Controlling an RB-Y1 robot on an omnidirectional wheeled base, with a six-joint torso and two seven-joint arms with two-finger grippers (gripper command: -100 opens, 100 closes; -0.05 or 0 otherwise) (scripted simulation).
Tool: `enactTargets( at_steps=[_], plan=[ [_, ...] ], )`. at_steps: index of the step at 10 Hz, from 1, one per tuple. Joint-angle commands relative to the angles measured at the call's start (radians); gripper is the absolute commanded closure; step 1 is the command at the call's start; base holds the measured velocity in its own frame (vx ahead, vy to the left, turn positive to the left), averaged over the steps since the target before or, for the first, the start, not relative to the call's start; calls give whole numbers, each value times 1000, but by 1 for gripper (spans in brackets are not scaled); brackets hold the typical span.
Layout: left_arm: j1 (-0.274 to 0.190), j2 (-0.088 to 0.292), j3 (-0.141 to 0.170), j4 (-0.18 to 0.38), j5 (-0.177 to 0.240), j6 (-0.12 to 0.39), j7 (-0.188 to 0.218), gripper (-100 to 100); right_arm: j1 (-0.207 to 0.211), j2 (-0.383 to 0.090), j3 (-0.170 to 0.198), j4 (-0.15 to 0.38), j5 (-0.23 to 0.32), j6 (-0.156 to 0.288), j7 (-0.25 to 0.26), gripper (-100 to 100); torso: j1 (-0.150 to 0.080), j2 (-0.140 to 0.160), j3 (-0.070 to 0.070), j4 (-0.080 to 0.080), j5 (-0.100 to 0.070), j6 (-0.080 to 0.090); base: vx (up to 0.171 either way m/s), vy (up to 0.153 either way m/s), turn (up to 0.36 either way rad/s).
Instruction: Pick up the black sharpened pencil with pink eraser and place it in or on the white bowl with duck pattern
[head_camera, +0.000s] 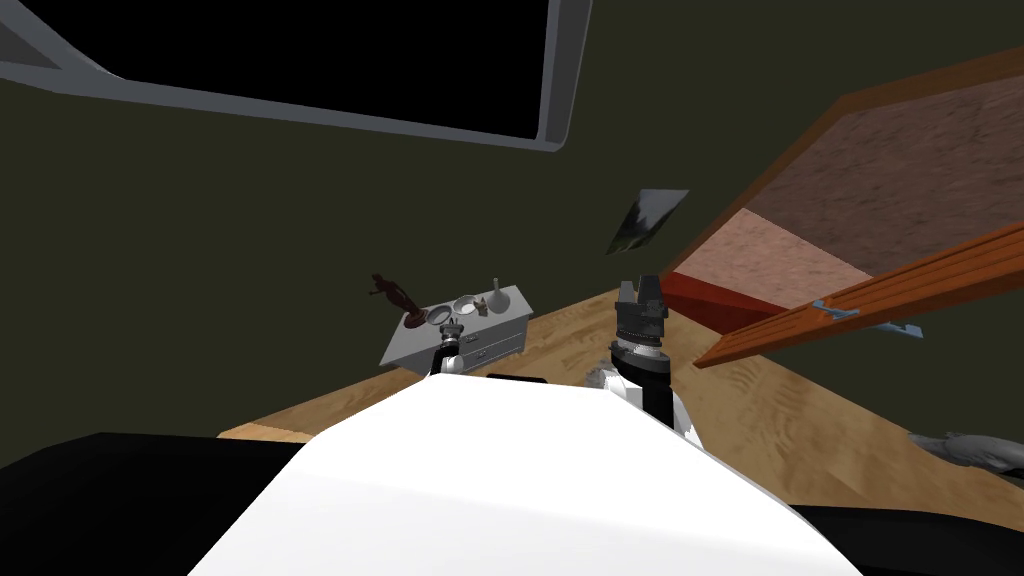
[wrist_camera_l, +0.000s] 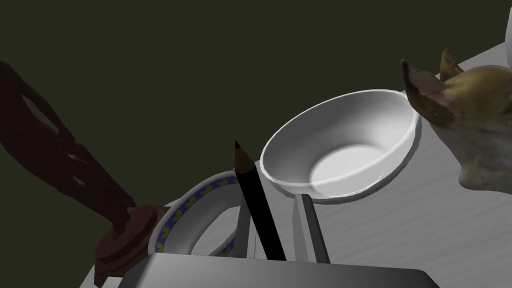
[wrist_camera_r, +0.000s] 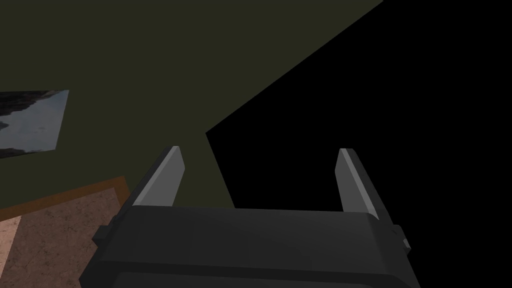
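The black pencil (wrist_camera_l: 260, 210) is up off the surface, held in the left tool (wrist_camera_l: 272, 202), which is closed on its sides. Its sharp tip points up and away from the tool, and I cannot see its eraser end. Just below the pencil and a bit to the left sits the duck bowl (wrist_camera_l: 172, 222). It is white with a blue band of little yellow ducks on its rim, and the tool hides part of it. Very near it on the right is a plain white bowl (wrist_camera_l: 345, 145). On the left, close to the duck bowl, stands a dark red statue (wrist_camera_l: 75, 170) on a round foot. Far to the right is a brown and white animal figure (wrist_camera_l: 470, 125). All of these sit on the grey surface (wrist_camera_l: 425, 230). The right tool (wrist_camera_r: 257, 177) is well apart on the right, up in the air, open and holding nothing. I think the pencil could land in the wrong bowl, since the two are so close. It is long too, so it could tip over the low rim and roll off. If the left tool swings left, it could knock the statue.
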Motion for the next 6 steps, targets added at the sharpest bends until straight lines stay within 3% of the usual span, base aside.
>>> enactTargets(
  at_steps=[1, 6],
  plan=[
    [-27, 19, 19, 1, 15, 39, 4, 100, 0, 0, 0, 0, 0, 0, 0, 0, 0, 0, 0, 0, 0, 0, -30, 96, 22],
    [-103, 47, 89, -6, 72, 146, -3, 100, 0, 0, 0, 0, 0, 0, 0, 0, 3, -8, -5, -2, 0, 1, -2, 113, 5]
  ],
)
